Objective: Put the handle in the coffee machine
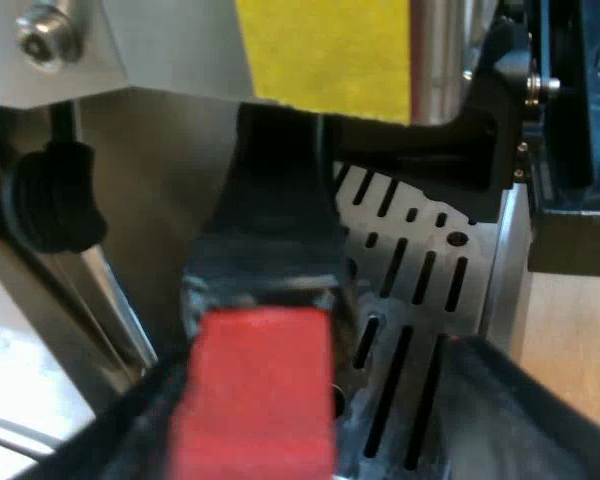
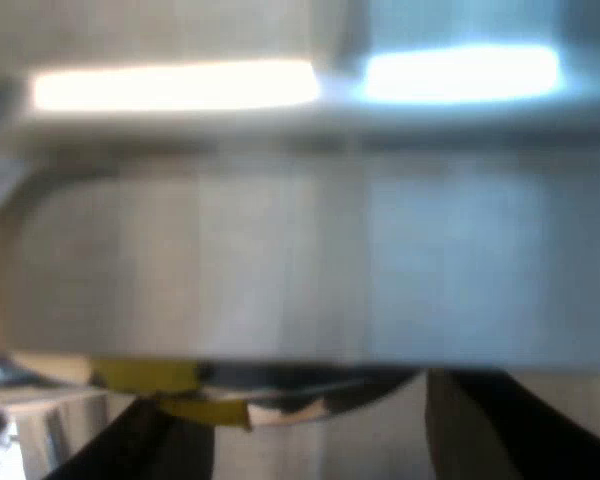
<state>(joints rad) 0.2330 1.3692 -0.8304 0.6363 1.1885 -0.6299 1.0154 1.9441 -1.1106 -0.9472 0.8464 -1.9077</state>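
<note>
Left gripper (image 1: 305, 400): the fingers were apart, straddling the red end (image 1: 255, 395) of the handle (image 1: 280, 220). One finger (image 1: 120, 430) sat right against the red end's side. The other stood clear of it, with slotted metal showing in the gap. So it was wide, not clamped on anything.

Handle: the dark shaft ran from the red end up to the front of the espresso machine (image 1: 180, 40), passing under a yellow label (image 1: 325, 55) and above the slotted drip grate (image 1: 410, 290). The metal end was hidden up there, so I couldn't tell if it was locked in.

A black knob (image 1: 50, 195) sat on the machine's front, near the shaft. A black part with a blue edge (image 1: 570, 150) stood at the grate's outer side (couldn't tell what it was). The light wood desk (image 1: 570, 340) showed just beside the machine's base.

Right gripper (image 2: 300, 425): the fingers (image 2: 500, 430) were well apart with nothing between them. It was up close against a brushed-metal panel (image 2: 300, 260), with bright reflections along the panel's upper edge. A yellow strip (image 2: 150, 378) showed just under the panel, near one finger.
</note>
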